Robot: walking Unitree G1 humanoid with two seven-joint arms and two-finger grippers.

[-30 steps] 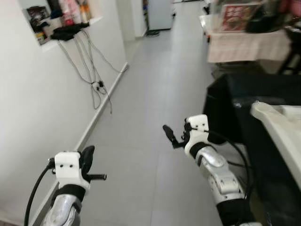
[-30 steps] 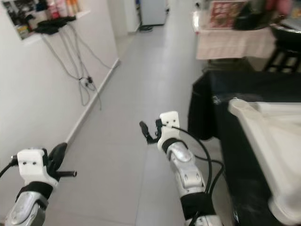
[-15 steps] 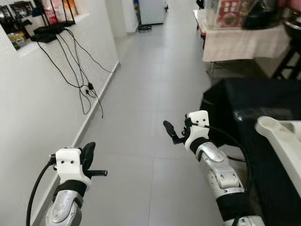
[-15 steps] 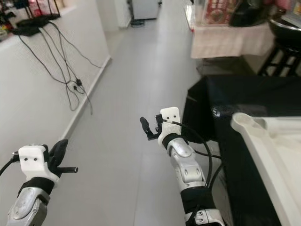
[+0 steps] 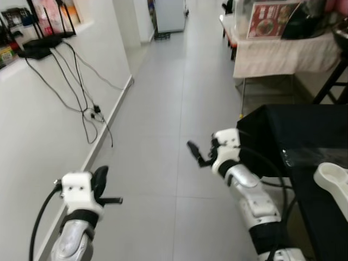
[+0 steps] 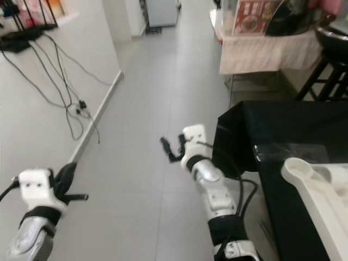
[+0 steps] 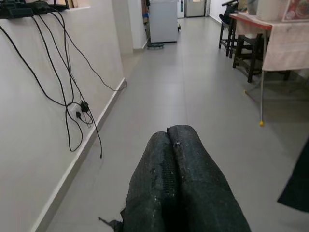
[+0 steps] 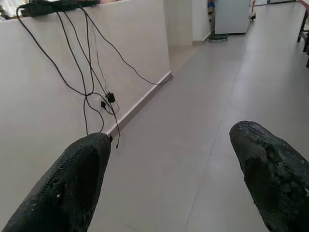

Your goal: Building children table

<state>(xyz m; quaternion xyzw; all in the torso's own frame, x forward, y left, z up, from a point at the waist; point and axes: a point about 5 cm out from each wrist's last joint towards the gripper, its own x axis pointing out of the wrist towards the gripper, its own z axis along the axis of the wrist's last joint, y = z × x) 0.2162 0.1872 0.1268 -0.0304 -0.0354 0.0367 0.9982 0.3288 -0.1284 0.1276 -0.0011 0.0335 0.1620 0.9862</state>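
Note:
A white moulded children's table part (image 6: 321,187) lies on a black cloth-covered surface (image 5: 304,130) at my right, with its rounded end and a long stretch of its side in sight. My right gripper (image 5: 197,154) hangs open over the grey floor, left of that black surface and apart from the white part. In the right wrist view its fingers (image 8: 72,179) stand wide apart with nothing between them. My left gripper (image 5: 103,184) is held low near the wall. In the left wrist view its fingers (image 7: 166,164) are pressed together, shut on nothing.
A white wall (image 5: 38,125) runs along my left, with black cables (image 5: 81,103) dangling from a ledge down to the skirting. A long grey tiled corridor (image 5: 179,81) leads ahead to a white appliance (image 5: 169,13). A cloth-covered table (image 5: 283,51) and a stool (image 6: 321,81) stand far right.
The whole view has shifted, so the camera moved: the white part now sits further right and lower in the picture. Both arms keep the same pose, and the fingers are unchanged.

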